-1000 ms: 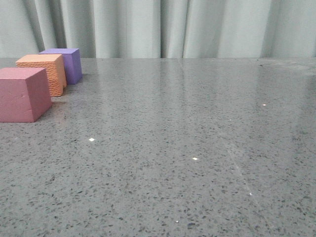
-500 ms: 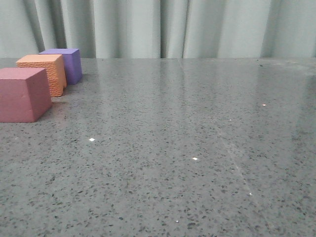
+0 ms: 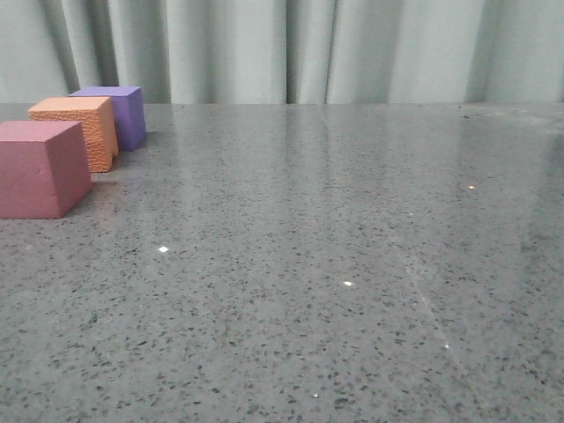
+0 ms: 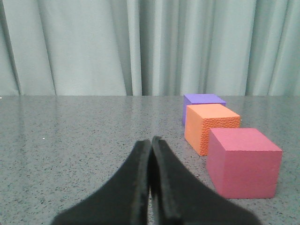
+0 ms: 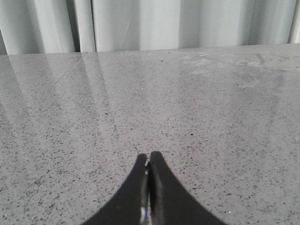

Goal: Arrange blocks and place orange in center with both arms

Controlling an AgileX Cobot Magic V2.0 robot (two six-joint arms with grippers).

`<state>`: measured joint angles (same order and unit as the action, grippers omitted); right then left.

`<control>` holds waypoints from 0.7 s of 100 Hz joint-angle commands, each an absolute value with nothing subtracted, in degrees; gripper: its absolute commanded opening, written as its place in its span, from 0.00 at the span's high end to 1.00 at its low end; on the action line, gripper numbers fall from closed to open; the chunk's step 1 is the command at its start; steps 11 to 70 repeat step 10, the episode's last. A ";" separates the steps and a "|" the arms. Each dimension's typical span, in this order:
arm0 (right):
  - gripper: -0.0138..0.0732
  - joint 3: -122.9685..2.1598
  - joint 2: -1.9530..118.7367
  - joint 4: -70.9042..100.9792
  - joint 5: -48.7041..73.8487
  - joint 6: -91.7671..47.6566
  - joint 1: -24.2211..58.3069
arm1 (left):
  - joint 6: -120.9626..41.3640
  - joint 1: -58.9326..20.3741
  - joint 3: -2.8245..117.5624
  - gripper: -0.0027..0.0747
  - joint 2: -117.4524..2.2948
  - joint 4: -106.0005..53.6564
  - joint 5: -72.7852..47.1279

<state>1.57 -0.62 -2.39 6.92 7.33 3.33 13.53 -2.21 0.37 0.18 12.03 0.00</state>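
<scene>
1. The left pincer [image 4: 150, 145] has its two dark fingers pressed together tip to tip, with nothing between them. It sits low over the bench [image 3: 352, 264], apart from every block.
2. The right pincer [image 5: 149, 159] is likewise closed on nothing, and its view shows only bare speckled bench ahead, with no block in sight.
3. Outward from the left pincer, the three blocks stand in a slanting row on the robot's left side of the bench: the pink-red block [image 4: 243, 161] nearest, the orange block [image 4: 211, 126] behind it, and the purple block [image 4: 202, 104] farthest, toward the curtain [image 3: 291, 48].
4. In the front view the same order holds: pink-red block [image 3: 40, 167], orange block [image 3: 79, 130], purple block [image 3: 119, 113]. Neighbours sit close together; whether they actually touch cannot be told.
5. Judgement: the orange block already stands between the other two, so the arrangement looks done, with neither pincer holding anything. At most, squaring up the row seems left.
</scene>
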 commanded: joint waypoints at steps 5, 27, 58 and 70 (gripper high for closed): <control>0.92 0.79 -1.77 -2.49 1.95 6.76 3.05 | 13.43 -2.15 -2.91 0.99 2.15 11.36 4.70; 0.92 0.79 -1.77 -2.49 1.95 6.76 3.05 | 13.43 -2.15 -2.91 0.99 2.15 11.36 4.70; 0.92 0.79 -1.77 -2.49 1.95 6.76 3.05 | 13.43 -2.15 -2.91 0.99 2.15 11.36 4.70; 0.92 0.79 -1.77 -2.49 1.95 6.76 3.05 | 13.43 -2.15 -2.91 0.99 2.15 11.36 4.70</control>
